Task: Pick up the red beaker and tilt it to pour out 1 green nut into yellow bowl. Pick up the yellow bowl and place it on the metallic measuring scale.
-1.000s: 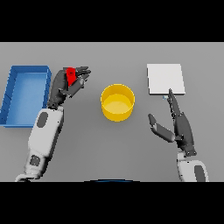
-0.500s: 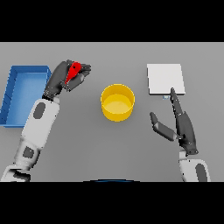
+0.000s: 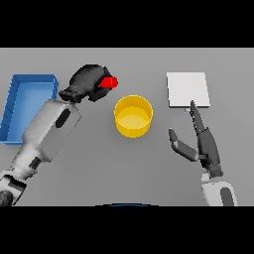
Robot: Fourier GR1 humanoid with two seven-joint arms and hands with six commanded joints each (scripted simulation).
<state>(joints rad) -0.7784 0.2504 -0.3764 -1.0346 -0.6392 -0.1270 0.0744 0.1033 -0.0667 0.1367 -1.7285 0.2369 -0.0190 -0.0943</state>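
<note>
My left hand (image 3: pixel 87 82) is raised above the table, left of the yellow bowl (image 3: pixel 133 116), with its fingers curled round the red beaker (image 3: pixel 108 82). Only the beaker's right end shows past the fingers, pointing toward the bowl. The bowl stands upright at the table's middle, and I see no green nut in it. The metallic scale (image 3: pixel 187 89) is a flat pale square at the back right. My right hand (image 3: pixel 205 145) rests open to the right of the bowl, fingers straight and reaching toward the scale's near edge.
A blue bin (image 3: pixel 27 105) lies at the far left, partly behind my left forearm. Grey table (image 3: pixel 124 173) stretches across the front between both arms.
My left hand has lifted higher and swung right toward the bowl, turning the beaker more on its side. The right hand has barely shifted.
</note>
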